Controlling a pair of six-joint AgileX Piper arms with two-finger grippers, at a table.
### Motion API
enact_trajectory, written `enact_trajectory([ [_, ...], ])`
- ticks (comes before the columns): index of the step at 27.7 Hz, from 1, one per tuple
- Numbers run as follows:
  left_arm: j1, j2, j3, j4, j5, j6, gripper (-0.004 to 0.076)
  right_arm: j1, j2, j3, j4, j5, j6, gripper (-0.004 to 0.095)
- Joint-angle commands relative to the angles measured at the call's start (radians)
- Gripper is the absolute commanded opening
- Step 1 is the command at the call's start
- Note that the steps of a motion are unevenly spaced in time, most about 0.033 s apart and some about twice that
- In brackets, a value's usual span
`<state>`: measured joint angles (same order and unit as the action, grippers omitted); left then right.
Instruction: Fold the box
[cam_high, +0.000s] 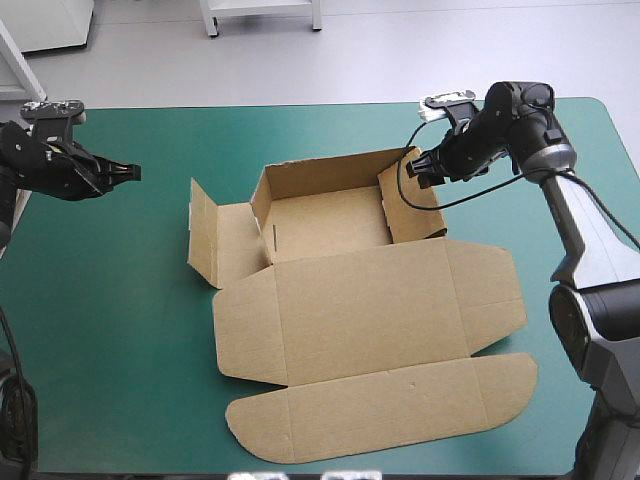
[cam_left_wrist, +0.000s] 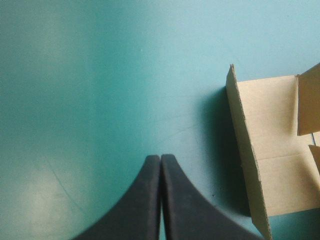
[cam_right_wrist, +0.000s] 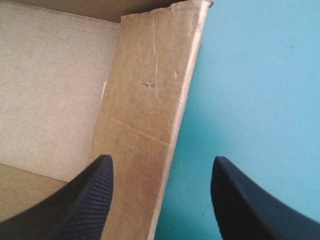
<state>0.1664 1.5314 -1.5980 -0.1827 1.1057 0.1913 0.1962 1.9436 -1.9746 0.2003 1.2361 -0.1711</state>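
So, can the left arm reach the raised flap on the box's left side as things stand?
Probably yes: only bare teal-green cover lies between the shut left end effector and that flap; it would need to open first.

Brown box (cam_high: 350, 330) laid mid-worktop: far walls raised into open tray, left flap upright, lid spread flat nearside.

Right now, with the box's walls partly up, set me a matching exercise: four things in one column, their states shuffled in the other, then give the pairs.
Column one:
1. left gripper
2. right gripper
3. lid
4. left side flap

Column two:
A. lying flat on the teal-green cover
B. open, astride the box's right wall
C. standing upright
D. shut, over bare cover

Pairs: 1-D, 2-B, 3-A, 4-C.
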Motion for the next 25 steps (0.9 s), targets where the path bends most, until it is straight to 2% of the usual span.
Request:
enact_trajectory([
  [1,0.0,-0.034,-0.034,-0.024,-0.034,0.004,-0.0009,0.036,-0.065,-0.031,-0.042,0.01,0.023,0.0554],
  [4,0.0,-0.034,-0.034,-0.024,-0.034,0.008,-0.0009,0.107,-0.045,-0.031,-0.16,0.01,0.065,0.0554],
  [7,0.0,-0.034,-0.034,-0.024,-0.034,0.008,-0.0009,0.121,-0.024,-0.031,-0.2,0.01,0.106,0.0554],
  [22,0.0,-0.034,-0.034,-0.024,-0.033,0.008,-0.0009,0.121,0.063,-0.03,-0.225,0.01,0.154,0.0553],
  [25,0.0,-0.034,-0.034,-0.024,-0.031,0.008,-0.0009,0.121,0.071,-0.03,-0.233,0.01,0.158,0.0501],
])
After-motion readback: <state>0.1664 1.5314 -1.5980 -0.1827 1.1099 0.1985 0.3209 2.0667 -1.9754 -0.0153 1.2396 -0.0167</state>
